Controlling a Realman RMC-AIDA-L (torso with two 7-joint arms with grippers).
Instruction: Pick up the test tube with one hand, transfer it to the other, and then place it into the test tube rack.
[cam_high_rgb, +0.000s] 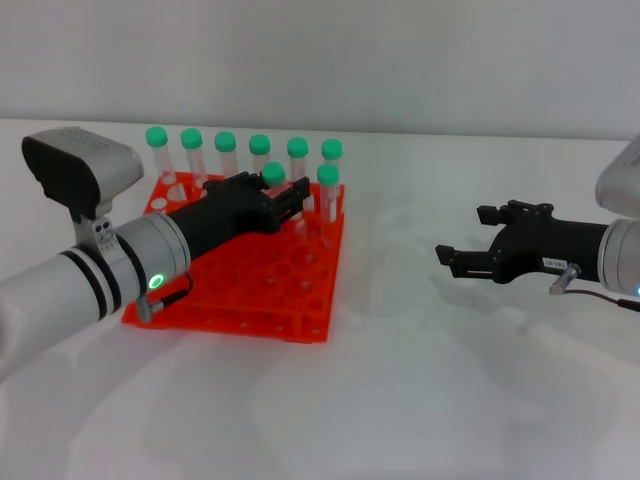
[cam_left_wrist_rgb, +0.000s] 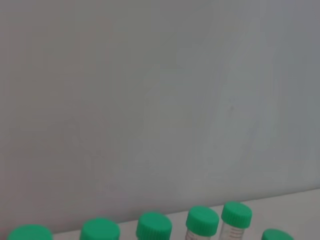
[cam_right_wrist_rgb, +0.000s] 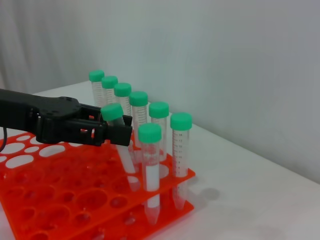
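My left gripper, on the arm with the green ring light, reaches over the orange-red test tube rack and is opening around a test tube just below its green cap. In the right wrist view this tube leans in the left gripper, with its lower end down in a hole of the rack. Several other green-capped tubes stand upright along the rack's far edge. My right gripper is open and empty, hovering over the table to the right of the rack.
The rack lies on a white table in front of a pale wall. The left wrist view shows only the wall and a row of green caps. One more tube stands just right of the leaning one.
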